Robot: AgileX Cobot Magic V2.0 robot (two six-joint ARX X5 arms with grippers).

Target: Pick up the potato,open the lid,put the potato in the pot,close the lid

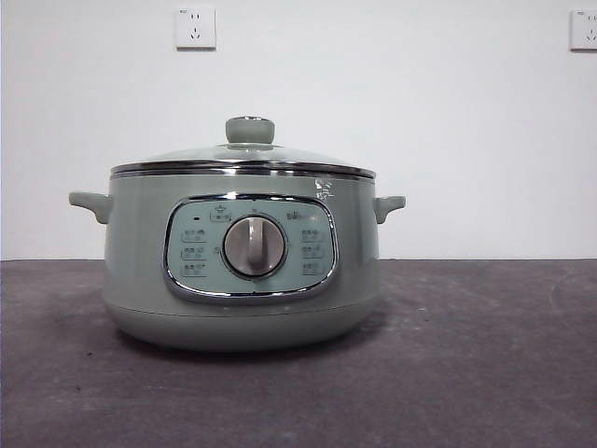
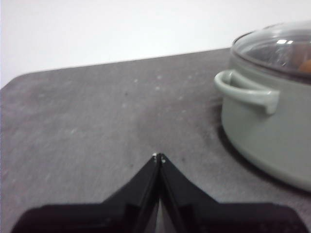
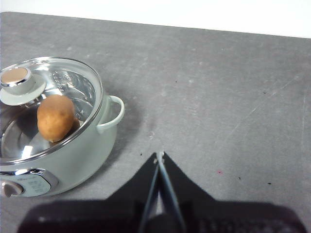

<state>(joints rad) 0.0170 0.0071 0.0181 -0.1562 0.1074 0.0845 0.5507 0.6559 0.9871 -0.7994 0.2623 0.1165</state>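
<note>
The sage-green pot (image 1: 242, 271) stands on the dark table with its dial facing the front camera. The glass lid (image 1: 244, 157) with its green knob (image 1: 250, 130) sits shut on it. In the right wrist view the orange-brown potato (image 3: 55, 118) lies inside the pot (image 3: 73, 155), seen through the lid (image 3: 48, 97). In the left wrist view the pot (image 2: 272, 131) and lid (image 2: 277, 48) show, with a hint of orange through the glass. My left gripper (image 2: 159, 157) is shut and empty above the table beside the pot. My right gripper (image 3: 159, 155) is shut and empty on the pot's other side.
The dark grey table (image 1: 466, 373) runs to a white wall with two sockets (image 1: 195, 27). The pot's side handles (image 1: 91, 203) stick out at each side. Neither arm shows in the front view.
</note>
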